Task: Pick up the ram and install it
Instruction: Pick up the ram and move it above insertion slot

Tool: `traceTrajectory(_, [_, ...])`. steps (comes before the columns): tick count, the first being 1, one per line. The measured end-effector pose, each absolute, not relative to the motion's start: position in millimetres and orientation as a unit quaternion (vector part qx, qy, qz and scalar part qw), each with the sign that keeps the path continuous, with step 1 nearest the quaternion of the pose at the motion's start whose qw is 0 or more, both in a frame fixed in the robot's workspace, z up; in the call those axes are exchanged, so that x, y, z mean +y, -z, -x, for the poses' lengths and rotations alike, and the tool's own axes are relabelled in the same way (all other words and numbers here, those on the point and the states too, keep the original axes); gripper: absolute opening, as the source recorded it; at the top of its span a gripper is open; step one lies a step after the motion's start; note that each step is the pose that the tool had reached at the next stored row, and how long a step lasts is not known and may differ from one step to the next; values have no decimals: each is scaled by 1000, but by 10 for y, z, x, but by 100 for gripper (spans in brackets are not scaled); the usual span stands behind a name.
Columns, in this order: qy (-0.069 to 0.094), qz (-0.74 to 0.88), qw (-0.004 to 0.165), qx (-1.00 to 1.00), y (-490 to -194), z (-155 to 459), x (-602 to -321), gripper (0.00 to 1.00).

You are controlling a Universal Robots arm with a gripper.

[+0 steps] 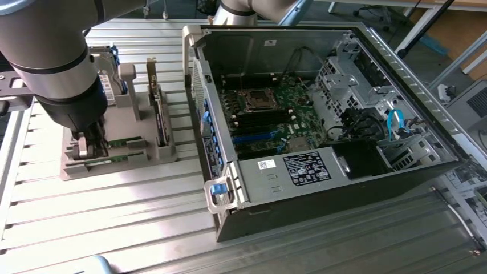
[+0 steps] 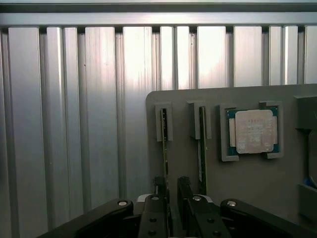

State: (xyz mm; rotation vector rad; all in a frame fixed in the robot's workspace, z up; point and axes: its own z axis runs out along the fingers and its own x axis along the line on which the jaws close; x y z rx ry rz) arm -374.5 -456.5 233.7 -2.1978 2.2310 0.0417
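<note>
Your gripper [image 2: 172, 185] stands spread astride the ram [image 2: 164, 144], which sits on edge in the grey holder [image 2: 247, 193] on the tabletop [image 2: 74, 124] with a second stick [image 2: 201, 148] alongside and one CPU [image 2: 253, 131], so two sticks in all, and it looks light, stiff yet fragile, best pinched by its flat faces.

Arm [image 1: 53, 63]: cut off by top & left edges of ext. view; its bulk hides much of the holder [image 1: 114, 165]. Ram [image 2: 164, 144]: edge-on in wrist view, lower end lost btwn the fingers [image 2: 184, 191]; contact w/ them can't be told. Fingers' bases cut off by frame edge. Holder runs out of wrist view past the CPU [image 2: 253, 131]. Sticker [image 1: 303, 168] on case [image 1: 266, 194]: print too small to read. Pale blue obj. [image 1: 99, 264] at ext. view's bottom edge: cut off, unidentifiable.
</note>
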Motion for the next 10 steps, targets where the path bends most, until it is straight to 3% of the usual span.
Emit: traceTrajectory(10, [-13, 702, 5, 712, -2276, 3745, -4568, 24])
